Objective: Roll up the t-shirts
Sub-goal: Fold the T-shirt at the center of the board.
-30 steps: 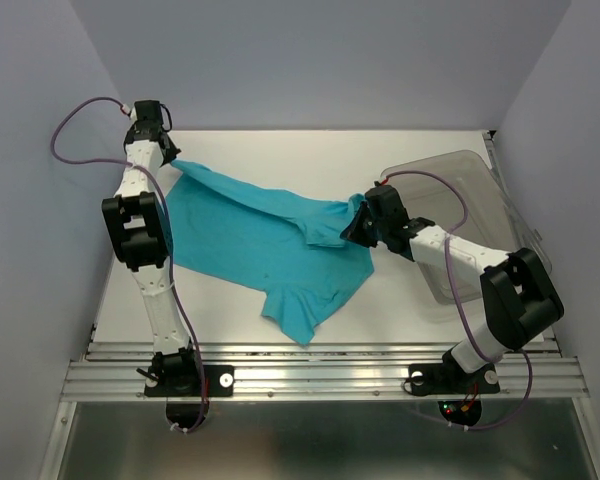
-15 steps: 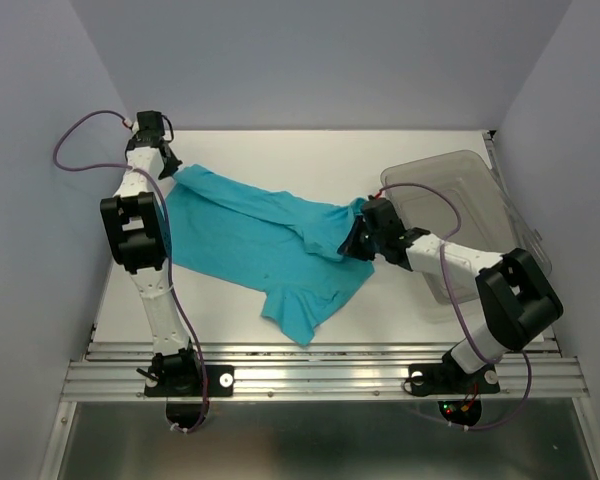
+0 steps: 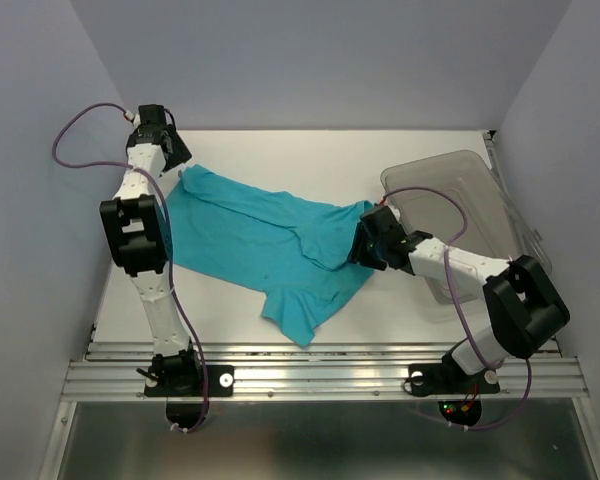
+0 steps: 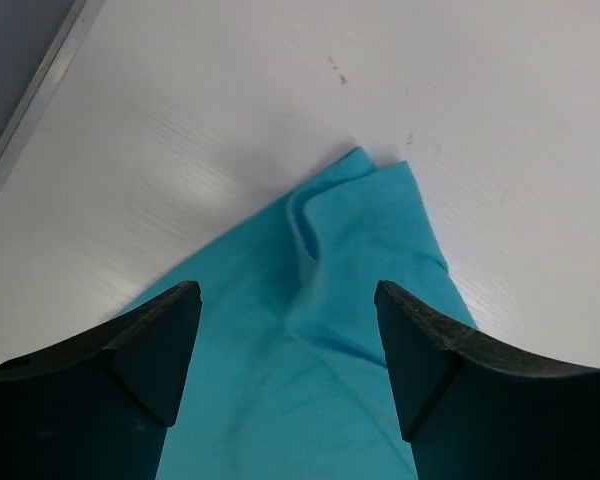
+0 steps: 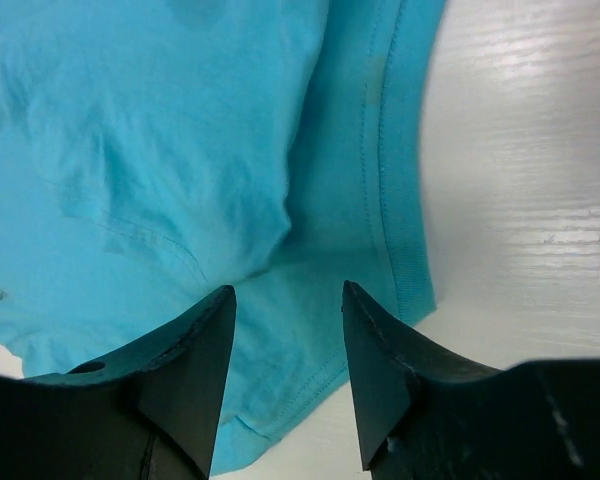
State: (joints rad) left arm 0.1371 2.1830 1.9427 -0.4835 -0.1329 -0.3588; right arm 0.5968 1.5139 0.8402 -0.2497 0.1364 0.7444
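1. One teal t-shirt (image 3: 270, 250) lay with its far side folded over on the white table (image 3: 310, 160), stretching from 10 o'clock to 5 o'clock of centre.
2. Left gripper (image 4: 285, 295) hovered over the 10 o'clock corner, jaws wide and holding nothing.
3. Right gripper (image 5: 287, 292) sat over the 3 o'clock hem, jaws partly apart and fabric not pinched.
4. Clear bin (image 3: 470, 190) stood at 2 o'clock.

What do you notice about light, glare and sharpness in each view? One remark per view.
Top view: even light, sharp throughout, the t-shirt casting only faint shadow on the table. Left wrist view: a bright sheen on the table left of the shirt's corner. Right wrist view: glare washes out the table, while the shirt's stitching is sharp.
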